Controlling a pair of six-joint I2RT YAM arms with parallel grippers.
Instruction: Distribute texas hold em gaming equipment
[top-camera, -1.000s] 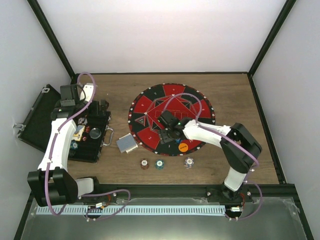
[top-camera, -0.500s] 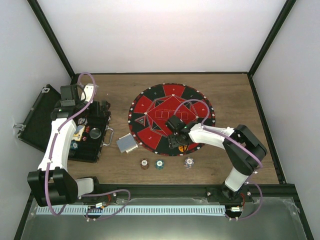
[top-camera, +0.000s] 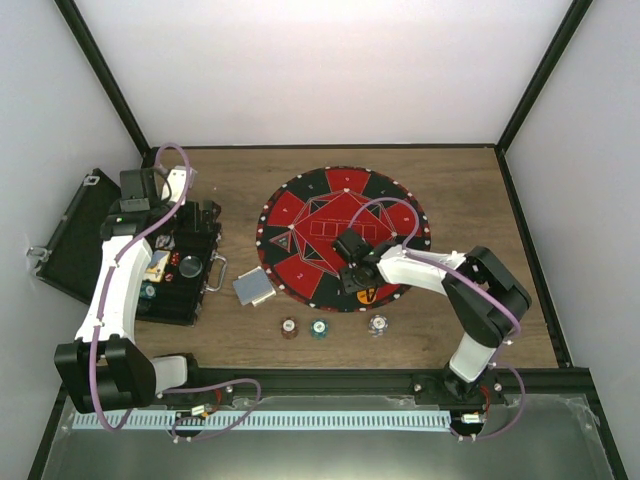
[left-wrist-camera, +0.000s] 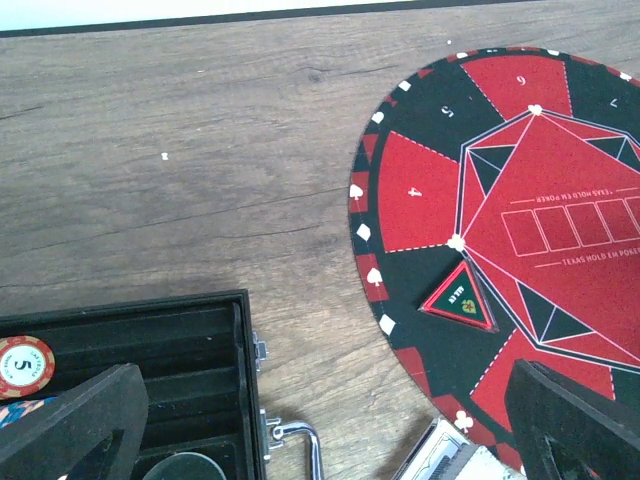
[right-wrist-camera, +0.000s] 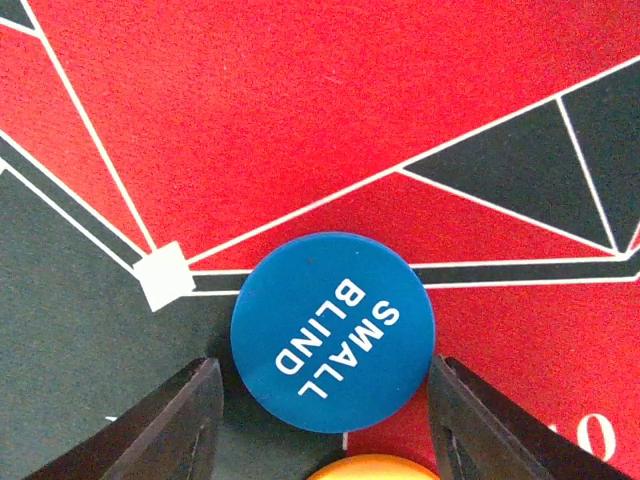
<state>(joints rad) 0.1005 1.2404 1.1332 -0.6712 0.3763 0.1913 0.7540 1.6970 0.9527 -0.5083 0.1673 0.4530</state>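
A blue disc (right-wrist-camera: 333, 330) marked SMALL BLIND lies flat on the round red-and-black poker mat (top-camera: 330, 215). My right gripper (right-wrist-camera: 322, 366) is low over it and open, one finger close against each side of the disc. An orange disc (right-wrist-camera: 373, 468) lies just nearer the camera. A grey-backed deck of cards (top-camera: 253, 287) rests at the mat's left rim. Three striped chips (top-camera: 289, 327), (top-camera: 319, 327), (top-camera: 377, 323) lie on the wood in front of the mat. My left gripper (top-camera: 200, 225) hangs wide open over the right edge of the case, holding nothing.
The black hinged case (top-camera: 180, 290) stands open at the left, its lid (top-camera: 75, 235) laid back; a red-and-white chip (left-wrist-camera: 25, 365) sits inside. A green triangular marker (left-wrist-camera: 460, 300) lies on the mat's left side. Black frame posts and white walls bound the table.
My right gripper has moved a little to the right and nearer across the mat, partly covering the orange disc in the top view, and its jaws have narrowed. The left arm has not moved.
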